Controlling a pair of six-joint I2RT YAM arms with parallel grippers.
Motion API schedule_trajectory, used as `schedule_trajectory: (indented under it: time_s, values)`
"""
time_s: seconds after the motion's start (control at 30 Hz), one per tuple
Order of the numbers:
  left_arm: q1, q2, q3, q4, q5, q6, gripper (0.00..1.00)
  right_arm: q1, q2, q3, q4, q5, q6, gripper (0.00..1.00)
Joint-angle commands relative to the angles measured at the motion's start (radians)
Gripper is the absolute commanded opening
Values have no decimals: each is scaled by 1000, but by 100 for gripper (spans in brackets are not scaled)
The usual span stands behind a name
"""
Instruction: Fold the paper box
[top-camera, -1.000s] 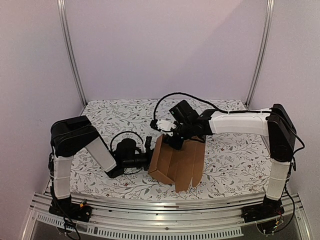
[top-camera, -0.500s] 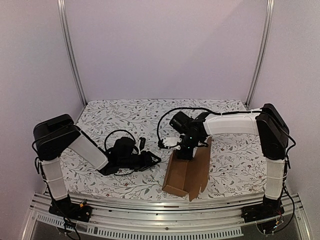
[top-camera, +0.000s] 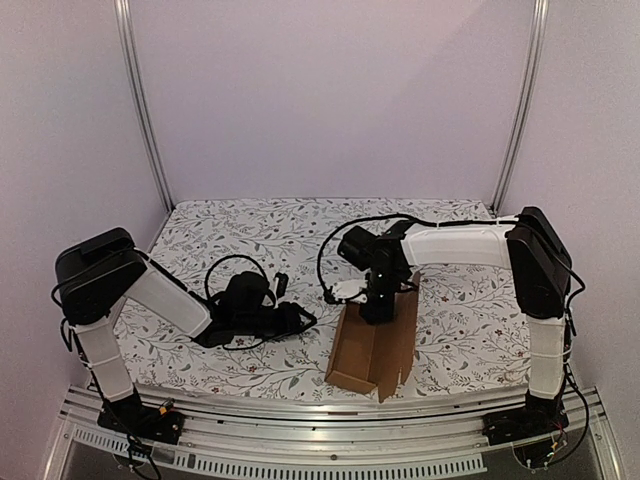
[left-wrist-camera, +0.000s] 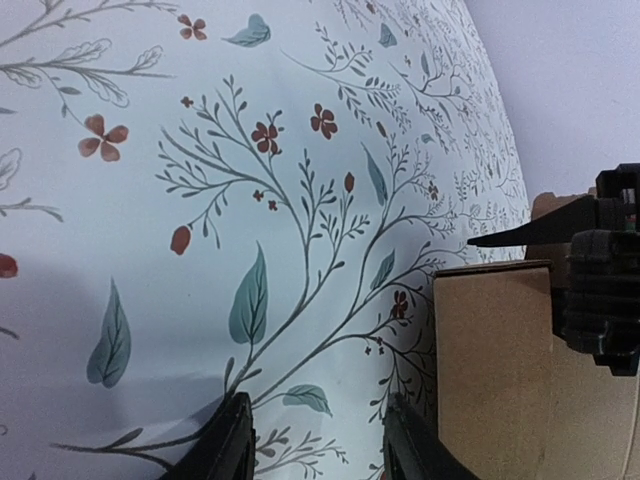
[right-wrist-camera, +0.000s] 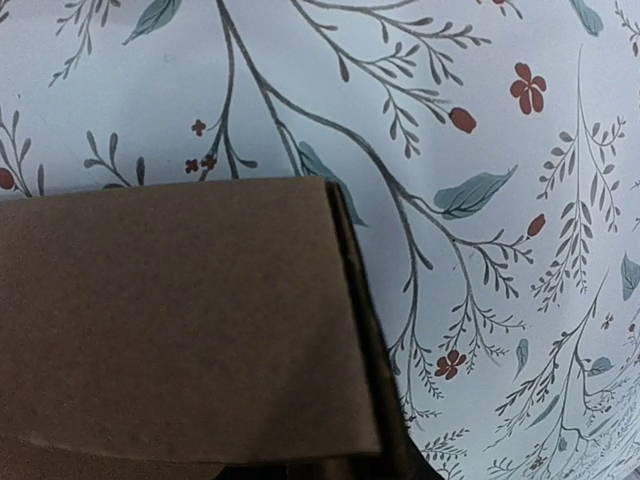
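The paper box is a brown cardboard sheet, partly folded, standing on the floral cloth near the front middle. My right gripper points down onto its top edge. In the right wrist view a cardboard flap covers the jaws, so their state is hidden. My left gripper lies low to the left of the box, apart from it. The left wrist view shows its fingertips spread over bare cloth, open and holding nothing. The box and the right gripper show at that view's right edge.
A floral cloth covers the table. Aluminium posts stand at the back corners and a rail runs along the front edge. A black cable loops off the right arm.
My left gripper has let go and drawn back to the left, away from the box. The right gripper has swung down onto the box top, and the box has shifted right and stands less steep.
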Motion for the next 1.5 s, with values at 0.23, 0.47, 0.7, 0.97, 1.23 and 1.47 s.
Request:
schedule_trajectory:
  time_s: [0.23,0.47,0.7,0.97,1.23,1.47]
  values:
    - [3,28,-44,4,-5,-3,44,-5,77,101,20,-40,56,26]
    - [5,21,-70,18,-12,-3,44,-4,114,131,2,-15,69,22]
    - [5,35,-71,43,-6,-5,45,-3,109,140,-68,32,65,22]
    - [6,32,-82,53,-7,-5,44,-2,108,179,-143,98,82,26]
    - [6,36,-95,77,-7,-6,44,-3,139,207,-208,126,120,24]
    - [11,36,-103,86,0,-5,44,-3,185,218,-245,166,154,18]
